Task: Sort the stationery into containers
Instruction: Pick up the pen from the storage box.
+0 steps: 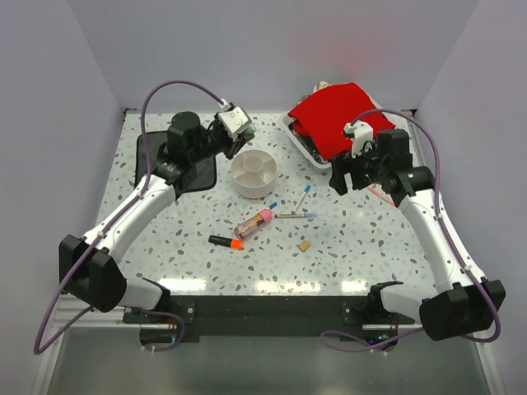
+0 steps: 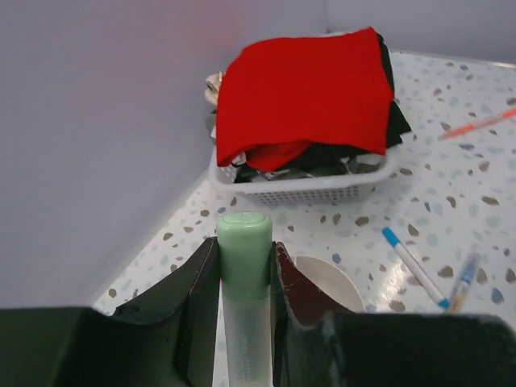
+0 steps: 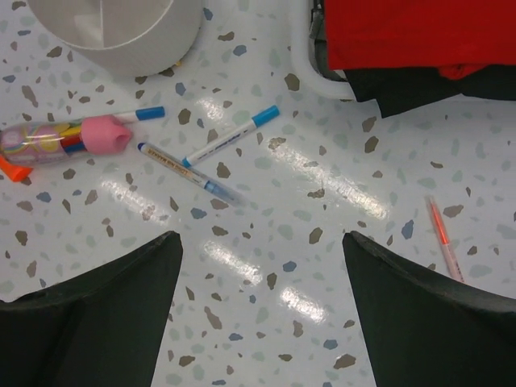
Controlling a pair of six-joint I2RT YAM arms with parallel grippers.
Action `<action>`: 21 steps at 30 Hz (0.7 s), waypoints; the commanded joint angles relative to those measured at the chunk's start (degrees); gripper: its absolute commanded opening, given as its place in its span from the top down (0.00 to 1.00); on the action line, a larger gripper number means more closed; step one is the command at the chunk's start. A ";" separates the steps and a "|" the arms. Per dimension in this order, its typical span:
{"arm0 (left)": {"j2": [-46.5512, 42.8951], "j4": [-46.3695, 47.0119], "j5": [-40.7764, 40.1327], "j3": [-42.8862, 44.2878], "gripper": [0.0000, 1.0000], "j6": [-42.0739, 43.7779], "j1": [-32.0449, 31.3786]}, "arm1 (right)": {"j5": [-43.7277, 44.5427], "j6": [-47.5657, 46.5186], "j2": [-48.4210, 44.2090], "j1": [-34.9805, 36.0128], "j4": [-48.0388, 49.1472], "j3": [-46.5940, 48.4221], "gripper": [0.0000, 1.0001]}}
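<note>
My left gripper (image 2: 246,250) is shut on the pale green highlighter (image 2: 245,266) and holds it well above the round off-white divided bowl (image 1: 254,171), whose edge shows in the left wrist view (image 2: 330,278). My right gripper (image 3: 262,242) is open and empty above bare table, right of the bowl (image 3: 121,32). Two thin blue-tipped pens (image 3: 230,137) (image 3: 185,171) lie to the left of it. The fat pink-capped clear tube (image 1: 254,222), the orange-and-black highlighter (image 1: 226,242) and the tiny tan eraser (image 1: 304,245) lie on the table in front of the bowl.
A white tray (image 2: 306,189) with a red cloth (image 1: 338,119) stands at the back right. A black cloth (image 1: 193,173) lies left of the bowl under my left arm. A thin orange pen (image 3: 443,238) lies right of my right gripper.
</note>
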 commanded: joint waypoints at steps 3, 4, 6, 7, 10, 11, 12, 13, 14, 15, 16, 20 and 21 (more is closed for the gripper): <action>4.95 36.47 -3.30 -6.62 1.00 -16.32 3.60 | 3.19 -0.09 4.63 -0.33 1.42 7.07 0.15; 6.00 40.75 -3.13 -8.37 1.00 -17.31 4.83 | 3.46 -0.17 5.42 -0.33 1.34 7.34 0.15; 7.24 44.04 -2.60 -9.52 1.00 -20.73 5.89 | 4.07 -0.52 5.95 -0.33 1.16 7.86 0.15; 8.55 45.27 -2.78 -9.70 1.00 -21.18 6.50 | 4.60 -0.61 6.13 -0.24 0.99 7.95 0.15; 10.40 46.59 -3.22 -10.66 1.00 -21.45 7.38 | 5.30 -1.05 6.57 -0.33 0.63 7.61 0.15; 10.76 47.12 -2.87 -11.02 1.00 -21.45 7.65 | 5.57 -1.23 6.57 -0.33 0.72 7.43 0.15; 11.20 47.39 -2.60 -11.28 1.00 -21.80 7.91 | 5.66 -1.23 6.74 -0.24 0.72 7.25 0.15; 12.16 47.74 -1.82 -11.81 1.00 -21.98 8.35 | 5.75 -1.31 6.83 -0.24 0.81 7.17 0.15; 12.78 48.00 -1.55 -11.90 1.00 -22.15 8.70 | 5.92 -1.58 6.92 -0.33 0.81 7.16 0.15; 13.39 48.18 -1.37 -11.99 1.00 -22.76 9.05 | 6.01 -1.67 7.27 -0.33 0.72 7.25 0.15; 14.79 48.44 -0.85 -11.81 1.00 -23.03 9.23 | 6.10 -1.75 7.45 -0.42 0.63 7.43 0.15; 17.87 48.27 -0.40 -11.11 1.00 -23.29 9.32 | 6.27 -2.19 8.59 -0.24 0.54 8.30 0.15; 18.23 48.27 -0.49 -11.11 1.00 -23.30 9.41 | 6.27 -2.19 8.94 -0.33 0.46 8.57 0.15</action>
